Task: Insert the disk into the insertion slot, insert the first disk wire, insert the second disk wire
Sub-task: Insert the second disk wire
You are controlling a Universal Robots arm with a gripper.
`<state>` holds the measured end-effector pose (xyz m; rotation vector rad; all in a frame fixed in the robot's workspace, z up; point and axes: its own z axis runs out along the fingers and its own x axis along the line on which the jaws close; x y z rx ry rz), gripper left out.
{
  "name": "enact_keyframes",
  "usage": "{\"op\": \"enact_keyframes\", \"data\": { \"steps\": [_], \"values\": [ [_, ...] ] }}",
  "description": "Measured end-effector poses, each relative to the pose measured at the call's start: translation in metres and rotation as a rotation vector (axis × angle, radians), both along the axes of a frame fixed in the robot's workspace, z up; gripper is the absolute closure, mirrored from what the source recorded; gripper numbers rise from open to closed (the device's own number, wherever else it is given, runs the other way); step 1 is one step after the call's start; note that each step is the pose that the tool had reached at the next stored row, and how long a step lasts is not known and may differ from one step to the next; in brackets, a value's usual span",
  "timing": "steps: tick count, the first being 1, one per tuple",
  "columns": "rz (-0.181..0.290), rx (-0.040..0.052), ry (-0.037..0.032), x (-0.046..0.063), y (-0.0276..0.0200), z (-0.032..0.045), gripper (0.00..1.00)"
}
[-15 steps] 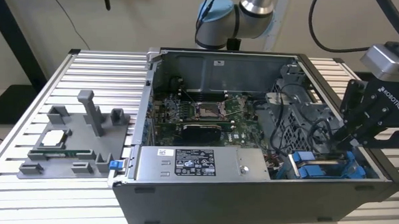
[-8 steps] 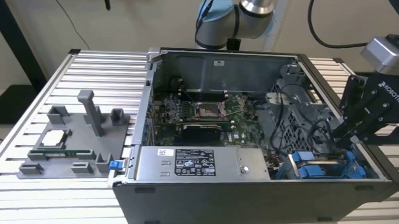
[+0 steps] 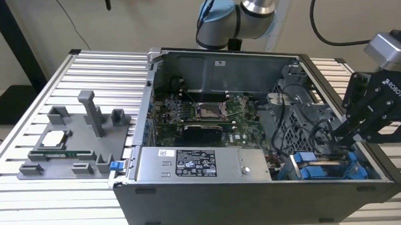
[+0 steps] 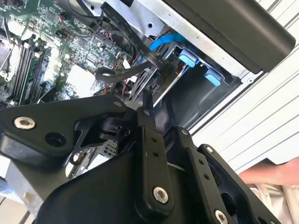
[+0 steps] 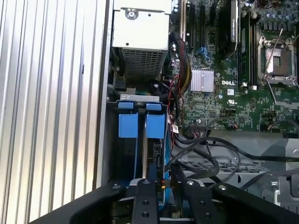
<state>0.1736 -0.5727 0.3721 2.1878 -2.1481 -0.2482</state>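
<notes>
The disk (image 5: pixel 156 151) stands on edge in its blue carrier (image 5: pixel 156 126) inside the insertion slot (image 5: pixel 122 156), at the case's front corner on the exterior view's right. There the blue carrier parts (image 3: pixel 322 169) show too. My gripper (image 3: pixel 336 141) reaches down into the case just behind the slot. In the first wrist view its fingers (image 5: pixel 142 198) stand open by a small dark plug of a black disk wire (image 5: pixel 210 161) beside the disk's rear end. The second wrist view shows the gripper (image 4: pixel 145 100) under a flat black cable (image 4: pixel 126 70).
A grey power-supply box (image 3: pixel 192 164) sits at the case front and the motherboard (image 3: pixel 207 113) behind it. A perforated cage (image 3: pixel 300 126) with cables stands next to the slot. A grey fixture (image 3: pixel 73 143) lies on the slatted table (image 3: pixel 88 68). A person's hand (image 4: pixel 275 172) shows outside the case.
</notes>
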Motion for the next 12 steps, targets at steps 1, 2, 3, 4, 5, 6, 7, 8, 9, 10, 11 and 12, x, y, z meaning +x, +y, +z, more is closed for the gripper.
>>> {"op": "enact_keyframes", "data": {
  "steps": [1,2,3,4,5,6,7,8,9,10,11,12],
  "values": [
    [0.000,0.0010,-0.0060,-0.0005,0.0000,0.0003,0.00],
    [0.000,0.0038,-0.0177,-0.0012,0.0000,0.0003,0.00],
    [0.000,0.0061,-0.0281,-0.0020,0.0000,0.0004,0.00],
    [0.000,0.0069,-0.0357,-0.0029,0.0000,0.0013,0.00],
    [0.000,0.0069,-0.0400,-0.0033,0.0000,0.0032,0.00],
    [0.000,0.0069,-0.0437,-0.0038,0.0000,0.0052,0.00],
    [0.000,0.0072,-0.0476,-0.0041,0.0000,0.0068,0.00],
    [0.000,0.0074,-0.0536,-0.0042,0.0000,0.0079,0.00],
    [0.000,0.0077,-0.0601,-0.0042,0.0000,0.0084,0.00],
    [0.000,0.0079,-0.0685,-0.0042,0.0001,0.0086,0.00],
    [0.000,0.0082,-0.0764,-0.0041,0.0000,0.0087,0.00],
    [0.000,0.0085,-0.0834,-0.0040,0.0000,0.0087,0.00]
  ]
}}
